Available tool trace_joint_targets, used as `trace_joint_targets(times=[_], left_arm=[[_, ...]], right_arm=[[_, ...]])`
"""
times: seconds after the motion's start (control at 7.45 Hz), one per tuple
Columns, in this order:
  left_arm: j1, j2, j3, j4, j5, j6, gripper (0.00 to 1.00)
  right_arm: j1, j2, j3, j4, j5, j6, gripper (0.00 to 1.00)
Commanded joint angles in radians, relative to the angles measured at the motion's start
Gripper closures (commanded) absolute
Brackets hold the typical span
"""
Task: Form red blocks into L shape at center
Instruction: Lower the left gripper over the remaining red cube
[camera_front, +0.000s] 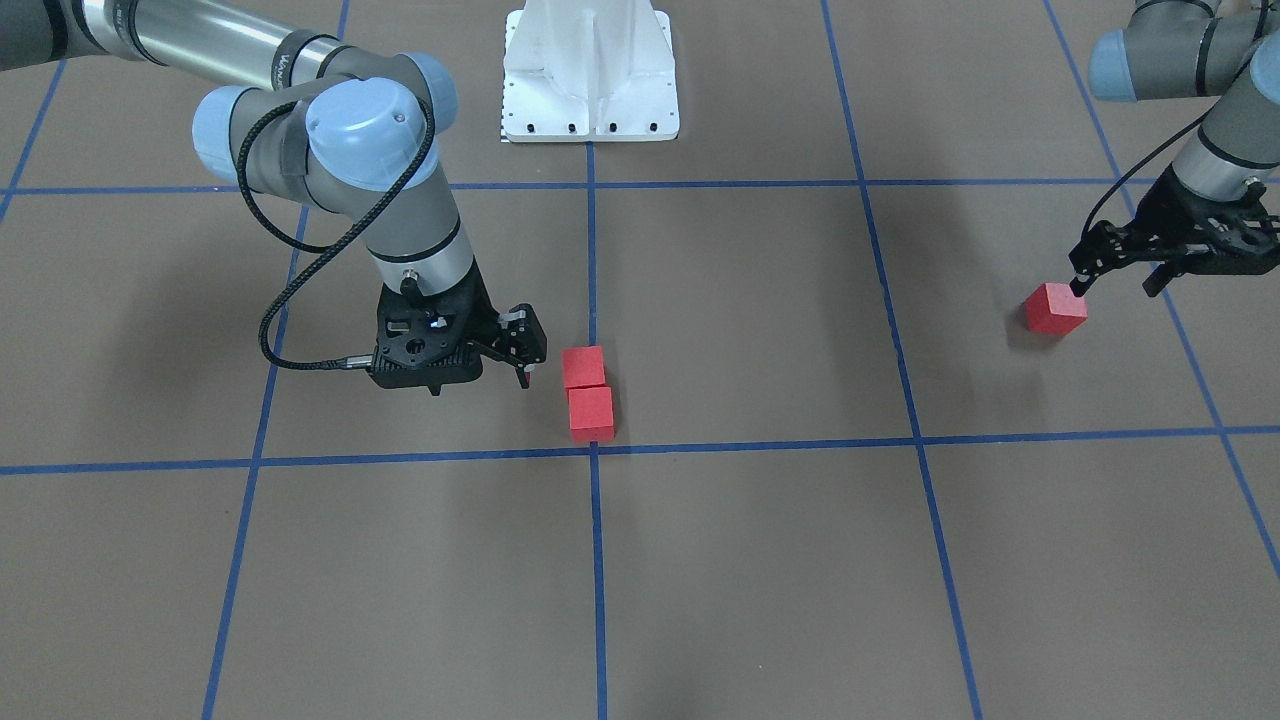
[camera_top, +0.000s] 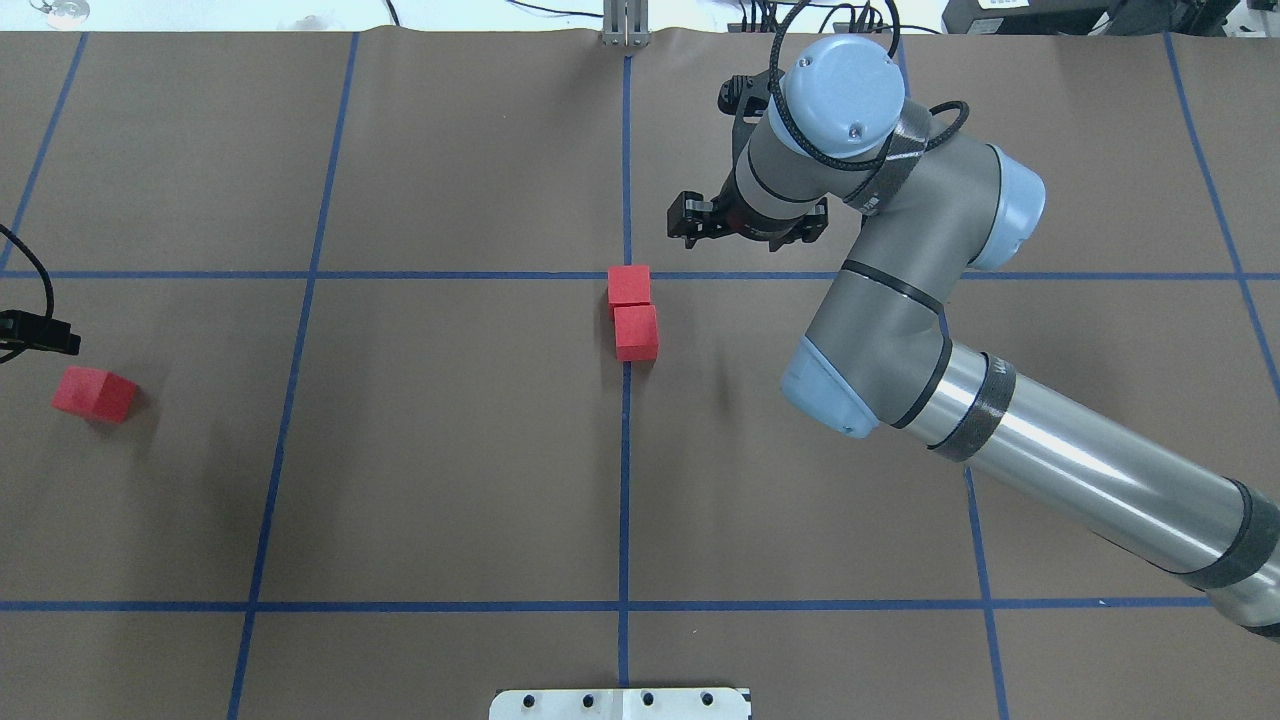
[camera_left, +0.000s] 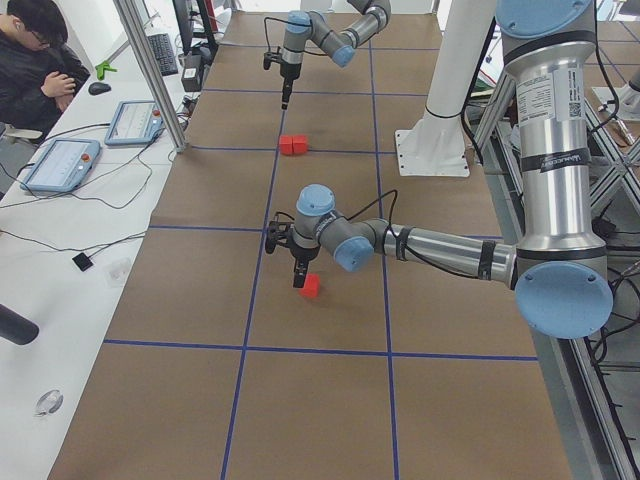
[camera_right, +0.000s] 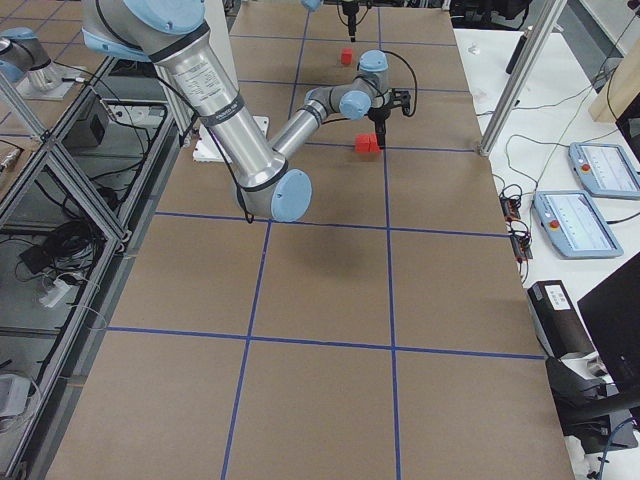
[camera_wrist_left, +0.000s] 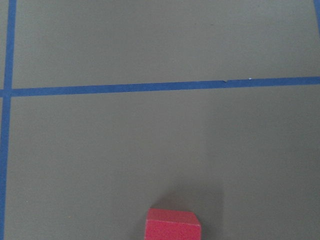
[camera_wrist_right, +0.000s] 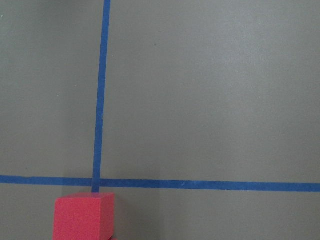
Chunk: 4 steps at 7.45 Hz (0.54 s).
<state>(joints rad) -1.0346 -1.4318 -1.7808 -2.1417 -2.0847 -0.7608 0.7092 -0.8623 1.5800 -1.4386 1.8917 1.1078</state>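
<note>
The left gripper (camera_front: 1114, 285) is hovering, fingers released, one tip just beside a lone block (camera_front: 1055, 308) lying well left of the center (camera_front: 595, 448). The right gripper (camera_front: 485, 365) is hanging spread and empty, just right of two touching blocks (camera_front: 590, 412) at the center.

We set the overhead camera behind the robot (camera_front: 590, 80), looking forward and down, and the front camera opposite, looking steeply down; both shared the center (camera_front: 596, 450). Side cameras looked along the table (camera_left: 330, 400); wrist cameras hung close above it.
</note>
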Motion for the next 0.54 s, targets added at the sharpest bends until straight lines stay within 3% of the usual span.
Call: trace_joint_targets(times=[0.0,0.4], left_arm=[[0.028,-0.021,0.079,-0.083,0.006,-0.064,0.0],[0.105,-0.035,0.112,-0.144,0.034,-0.126,0.0]], right_arm=[[0.003,0.0,0.0,0.003,0.0,0.0,0.01],[0.01,-0.001,-0.002,0.001,0.0,-0.002,0.01]])
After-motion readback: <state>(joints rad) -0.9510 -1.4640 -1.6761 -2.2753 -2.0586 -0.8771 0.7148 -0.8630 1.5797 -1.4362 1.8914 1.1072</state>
